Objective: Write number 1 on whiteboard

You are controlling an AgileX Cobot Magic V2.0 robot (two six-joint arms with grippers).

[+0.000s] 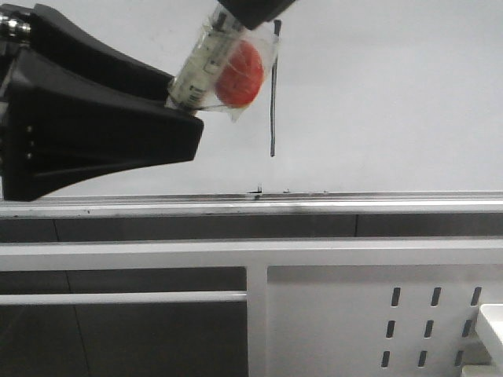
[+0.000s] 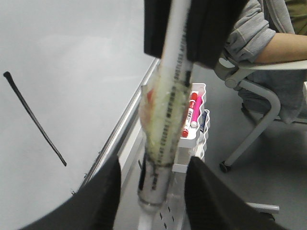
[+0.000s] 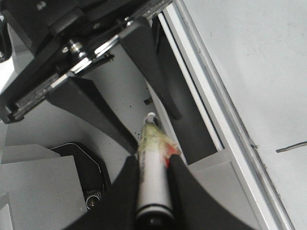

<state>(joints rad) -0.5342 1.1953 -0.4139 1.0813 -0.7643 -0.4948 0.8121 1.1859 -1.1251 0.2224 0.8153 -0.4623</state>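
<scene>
The number 1 [image 1: 273, 94] is a thin dark vertical stroke on the whiteboard [image 1: 377, 94], above its silver ledge rail [image 1: 354, 206]. The stroke also shows in the left wrist view [image 2: 33, 117] and partly in the right wrist view [image 3: 292, 147]. My right gripper [image 1: 251, 12] is shut on a white marker pen [image 1: 200, 67] wrapped in tape with a red ball on it, held tilted just left of the stroke. My left gripper [image 1: 187, 106] is open, its fingers on either side of the marker's lower end [image 2: 153, 191] without touching it.
A white perforated metal panel [image 1: 424, 314] stands below the rail. A white caddy with red-capped markers [image 2: 194, 120] hangs beside it. A person in grey sits on a chair [image 2: 268, 43] nearby. A white box corner [image 1: 491, 322] is at the lower right.
</scene>
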